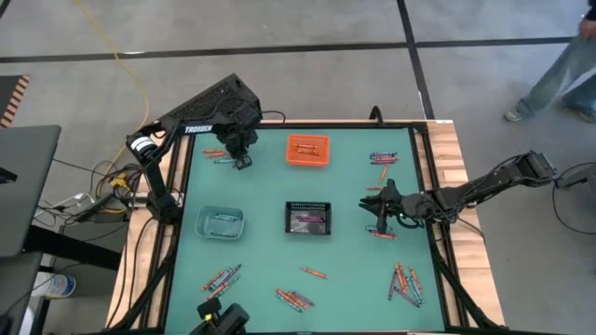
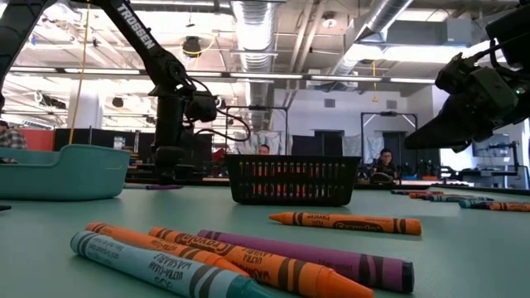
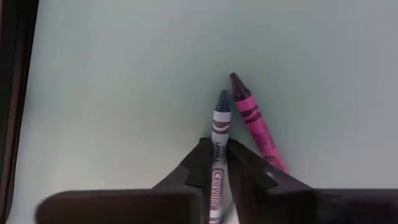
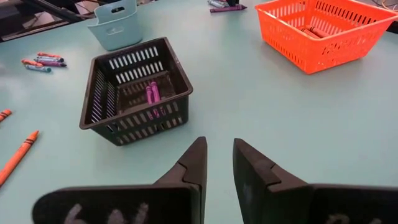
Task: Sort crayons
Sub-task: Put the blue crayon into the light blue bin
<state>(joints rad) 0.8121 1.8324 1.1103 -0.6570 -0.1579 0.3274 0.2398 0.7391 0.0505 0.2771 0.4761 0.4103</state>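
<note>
The left end effector [image 3: 219, 163] has pinched shut on a blue crayon [image 3: 218, 124] lying on the table [image 3: 124, 74] (a pink crayon [image 3: 255, 121] touches it); lifting could drag that neighbour; the right end effector [image 4: 218, 163] hovers part-open, empty.

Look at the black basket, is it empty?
No, the black basket has purple crayons lying on its bottom, seen from the right wrist view.
</note>
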